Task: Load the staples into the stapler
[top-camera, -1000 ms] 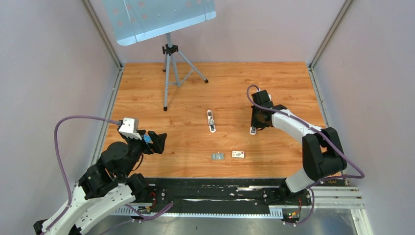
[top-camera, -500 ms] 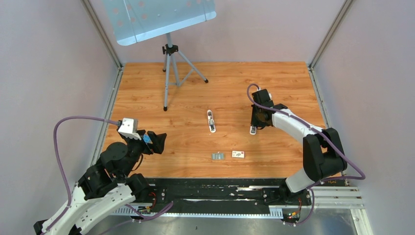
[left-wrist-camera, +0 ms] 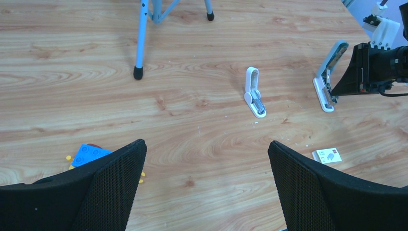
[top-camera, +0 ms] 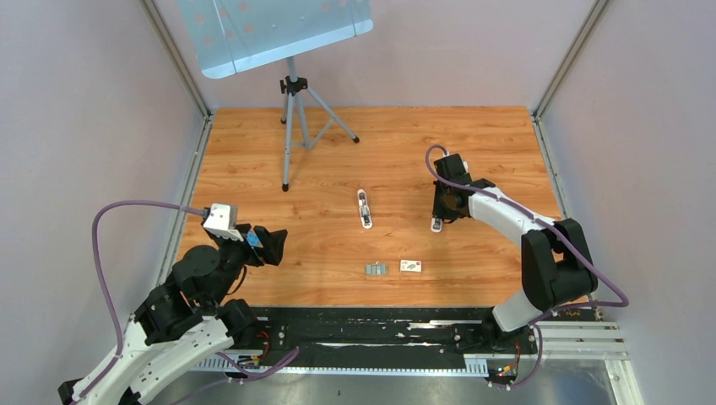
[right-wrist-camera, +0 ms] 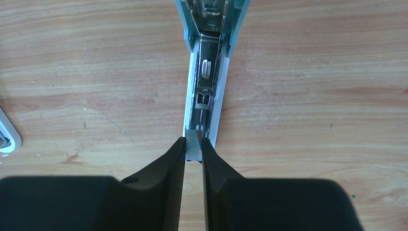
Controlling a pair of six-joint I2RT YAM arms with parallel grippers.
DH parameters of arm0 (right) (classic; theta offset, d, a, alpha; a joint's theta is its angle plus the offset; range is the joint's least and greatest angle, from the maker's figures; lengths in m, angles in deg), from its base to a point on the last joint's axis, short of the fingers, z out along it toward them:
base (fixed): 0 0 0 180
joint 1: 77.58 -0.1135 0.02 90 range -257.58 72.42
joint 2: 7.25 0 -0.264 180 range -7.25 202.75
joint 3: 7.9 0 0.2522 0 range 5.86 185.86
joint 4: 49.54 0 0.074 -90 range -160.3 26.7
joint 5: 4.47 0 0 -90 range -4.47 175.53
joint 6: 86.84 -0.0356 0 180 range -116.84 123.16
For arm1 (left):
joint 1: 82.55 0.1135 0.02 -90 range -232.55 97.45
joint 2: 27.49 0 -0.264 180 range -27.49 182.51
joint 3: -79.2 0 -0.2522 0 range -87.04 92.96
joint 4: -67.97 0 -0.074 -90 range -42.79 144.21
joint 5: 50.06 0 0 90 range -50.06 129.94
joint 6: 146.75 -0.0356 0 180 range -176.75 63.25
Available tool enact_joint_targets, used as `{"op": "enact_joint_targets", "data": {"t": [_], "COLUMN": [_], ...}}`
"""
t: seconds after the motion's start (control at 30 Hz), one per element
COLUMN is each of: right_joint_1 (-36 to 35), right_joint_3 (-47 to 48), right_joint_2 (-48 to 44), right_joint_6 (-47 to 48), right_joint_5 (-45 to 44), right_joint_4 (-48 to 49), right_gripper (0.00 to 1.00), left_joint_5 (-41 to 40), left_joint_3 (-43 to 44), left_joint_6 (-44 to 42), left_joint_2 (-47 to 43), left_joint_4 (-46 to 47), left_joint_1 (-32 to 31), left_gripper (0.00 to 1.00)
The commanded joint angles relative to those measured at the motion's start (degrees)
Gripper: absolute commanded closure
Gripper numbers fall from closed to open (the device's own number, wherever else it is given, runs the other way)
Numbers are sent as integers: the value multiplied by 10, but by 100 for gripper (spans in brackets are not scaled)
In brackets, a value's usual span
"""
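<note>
Two views each show you something the others miss. Your left gripper [left-wrist-camera: 206, 147] hangs with its fingers spread wide over the near left of the table [top-camera: 253, 152]. Only the top view shows the staples [top-camera: 376, 269], lying flat near the front edge just left of the white box [top-camera: 411, 266], with bare wood around them. Only the right wrist view shows your right gripper [right-wrist-camera: 193, 150] pinched narrow on a grey piece [right-wrist-camera: 194, 139] at the near end of the opened stapler [right-wrist-camera: 208, 62]. What that piece is, you cannot tell.
</note>
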Motion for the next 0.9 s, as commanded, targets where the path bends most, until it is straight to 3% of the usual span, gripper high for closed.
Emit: {"op": "enact_joint_targets", "data": {"t": [0.0, 0.87], "right_joint_1": [10, 11], "right_joint_3": [-1, -25], "right_joint_2": [11, 25], "right_joint_6": [-4, -9], "right_joint_5": [-6, -4], "right_joint_4": [-13, 4], "right_gripper": [81, 81], "left_joint_5": [-1, -1], "left_joint_3": [-5, -4], "left_joint_6": [-3, -3], "left_joint_2": [-6, -7], "left_joint_4": [3, 3], "left_joint_1": [3, 3], "left_gripper": [0, 0]}}
